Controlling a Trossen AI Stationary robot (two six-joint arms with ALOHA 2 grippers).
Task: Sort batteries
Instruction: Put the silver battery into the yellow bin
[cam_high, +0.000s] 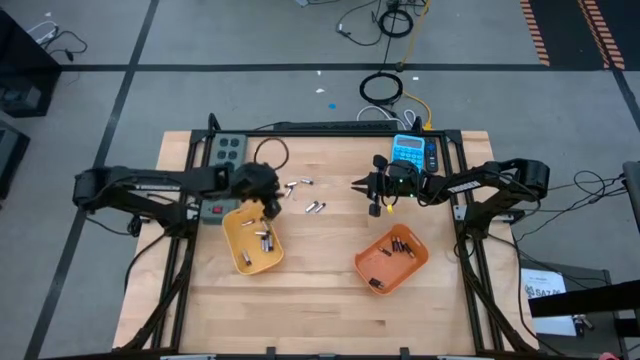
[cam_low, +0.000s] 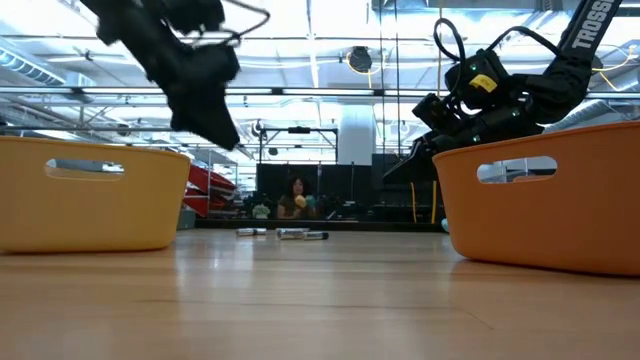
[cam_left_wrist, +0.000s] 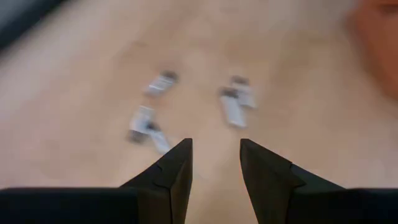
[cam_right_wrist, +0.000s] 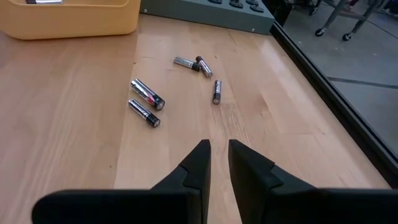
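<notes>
Right wrist view: five loose batteries (cam_right_wrist: 147, 94) on table (cam_right_wrist: 62, 124); right gripper (cam_right_wrist: 216, 155) fingers nearly together, empty. Left gripper (cam_left_wrist: 215, 163) fingers apart, empty. Two trays: yellow tray (cam_high: 236, 236), orange tray (cam_high: 372, 262).

A light wooden table (cam_high: 320, 310) fills the middle of the high view. On it, at lower left of centre, sits a yellow tray (cam_high: 240, 252); at lower right, an orange tray (cam_high: 372, 262). Loose batteries (cam_high: 315, 207) lie on the bare wood near upper centre. A grey button box (cam_high: 226, 146) lies at upper left, a blue calculator (cam_high: 408, 150) at upper right.
</notes>
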